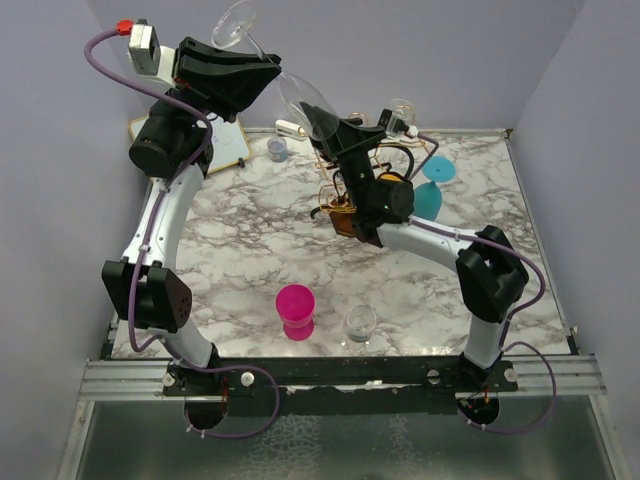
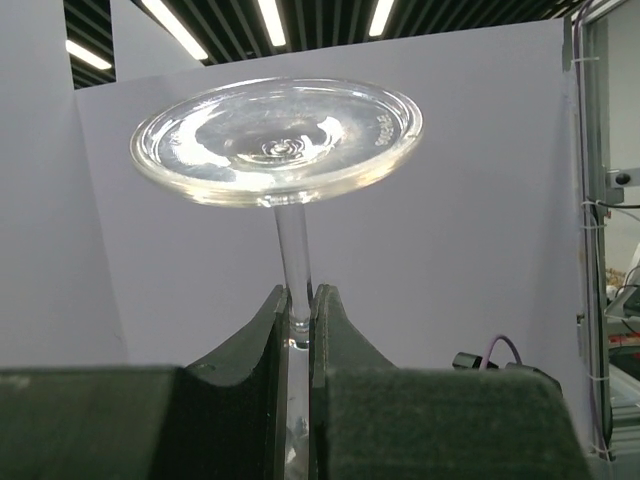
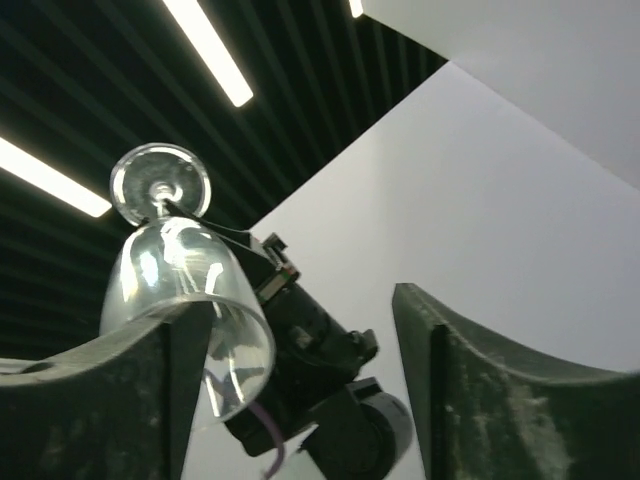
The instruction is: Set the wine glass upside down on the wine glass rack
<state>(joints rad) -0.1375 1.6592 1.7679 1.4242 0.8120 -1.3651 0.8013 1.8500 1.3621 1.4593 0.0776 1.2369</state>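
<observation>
A clear wine glass [image 1: 300,98] hangs high above the back of the table, tilted with its foot uppermost and its bowl pointing down to the right. My left gripper [image 1: 262,62] is shut on its stem; in the left wrist view the stem [image 2: 296,260] rises from between the closed fingers to the round foot [image 2: 277,140]. My right gripper [image 1: 325,125] stands open just under the bowl. In the right wrist view the bowl [image 3: 180,290] overlaps the left finger [image 3: 120,400]; whether they touch is unclear. The gold wire wine glass rack [image 1: 340,218] stands behind the right arm, largely hidden by it.
Another clear glass [image 1: 400,120] hangs at the top of the rack. One teal glass sits to its right. A pink cup [image 1: 295,310] and a small clear glass [image 1: 359,322] stand near the front edge. A board [image 1: 228,145] and a small jar [image 1: 277,150] lie at the back left.
</observation>
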